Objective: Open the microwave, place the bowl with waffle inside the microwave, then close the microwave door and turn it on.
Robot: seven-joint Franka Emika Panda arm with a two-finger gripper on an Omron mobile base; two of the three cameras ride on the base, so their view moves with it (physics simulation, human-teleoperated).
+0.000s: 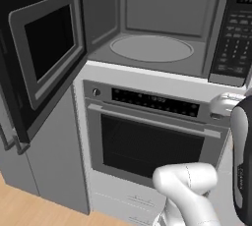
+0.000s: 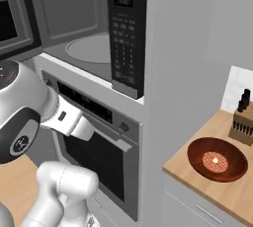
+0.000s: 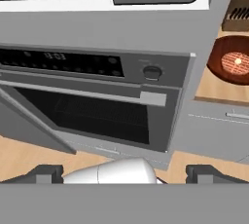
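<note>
Bowl (image 3: 232,64) on counter, well apart from wide-spread tool (image 3: 124,174).

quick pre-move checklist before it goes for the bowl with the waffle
1. microwave door swung open: ok
2. turntable bare, room for the bowl: ok
3. bowl upright on the wooden counter: ok
4. waffle lying inside the bowl: ok
5. gripper jaws wide apart, nothing held: ok
6. knife block stands close behind the bowl, clearance for the reach: cannot tell
</note>
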